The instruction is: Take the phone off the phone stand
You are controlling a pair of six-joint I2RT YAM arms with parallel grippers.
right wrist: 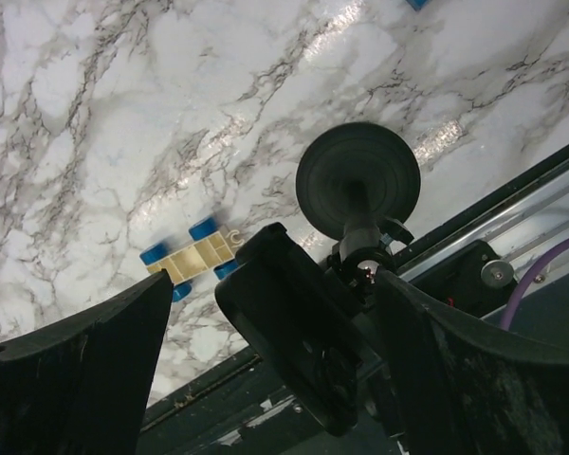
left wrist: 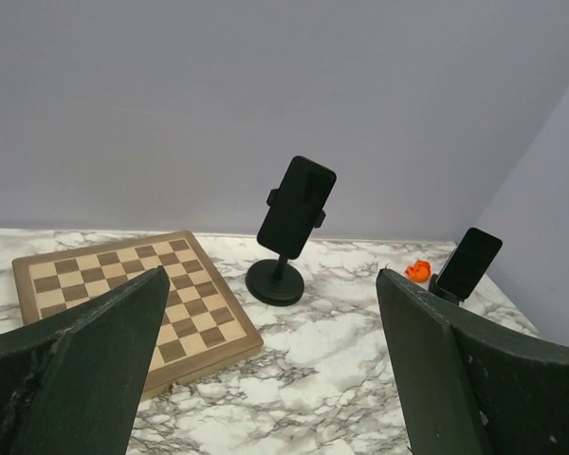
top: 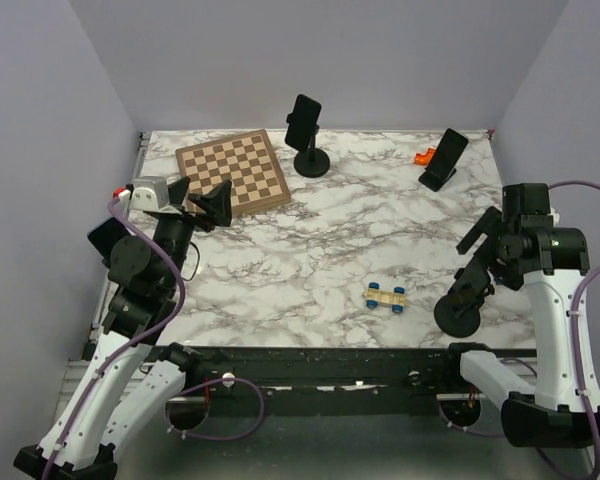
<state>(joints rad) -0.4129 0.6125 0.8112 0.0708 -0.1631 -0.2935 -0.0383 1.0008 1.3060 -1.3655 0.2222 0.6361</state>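
A black phone [right wrist: 303, 351] sits clamped in a black stand with a round base [right wrist: 358, 180] near the table's front right edge; the base also shows in the top view [top: 462, 312]. My right gripper [right wrist: 273, 284] is open, one finger on each side of this phone, with a gap on both sides. In the top view it [top: 477, 252] hangs just above the stand. My left gripper [left wrist: 273, 322] is open and empty, raised above the table beside the chessboard [top: 232, 172].
A second phone on a round-base stand [top: 305, 135] stands at the back centre, and a third phone on a low stand [top: 443, 160] at the back right beside a small orange object [top: 423, 156]. A blue-wheeled toy car [top: 386, 296] lies left of the near stand.
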